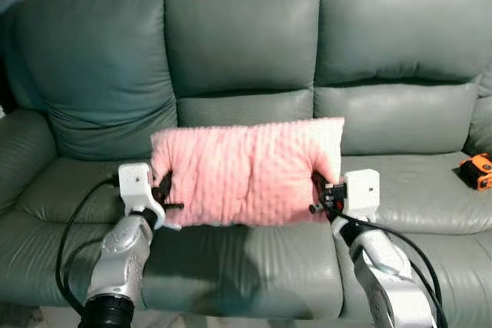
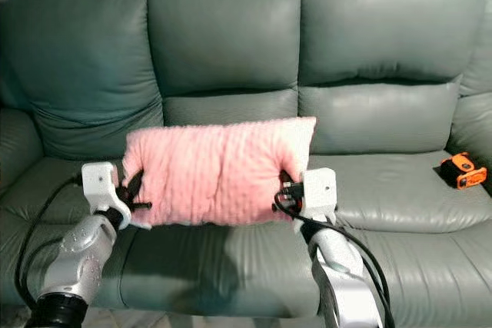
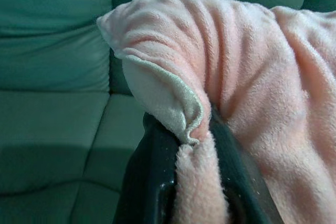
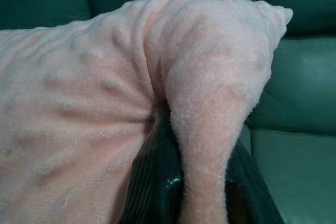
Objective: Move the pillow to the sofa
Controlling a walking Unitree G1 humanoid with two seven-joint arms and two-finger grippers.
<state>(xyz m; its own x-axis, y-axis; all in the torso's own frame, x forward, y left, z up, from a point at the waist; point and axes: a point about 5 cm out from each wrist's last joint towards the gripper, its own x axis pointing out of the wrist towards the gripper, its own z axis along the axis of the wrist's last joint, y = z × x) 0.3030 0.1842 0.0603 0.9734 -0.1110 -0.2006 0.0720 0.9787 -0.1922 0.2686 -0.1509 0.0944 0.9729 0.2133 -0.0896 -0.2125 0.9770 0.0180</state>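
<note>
A fluffy pink pillow (image 1: 246,174) hangs in the air above the middle seat cushion of a grey-green leather sofa (image 1: 238,51). My left gripper (image 1: 163,197) is shut on the pillow's left end, and my right gripper (image 1: 319,193) is shut on its right end. In the left wrist view the pink pillow (image 3: 252,87) folds between the black fingers (image 3: 149,182). The right wrist view shows the same pillow (image 4: 105,93) pinched between dark fingers (image 4: 152,182). The pillow casts a shadow on the seat below it.
An orange and black tape measure (image 1: 478,170) lies on the sofa's right seat cushion. Black cables run along both silver arms. The sofa's left armrest (image 1: 19,151) bulges at the left edge. The left seat cushion (image 1: 69,190) is bare.
</note>
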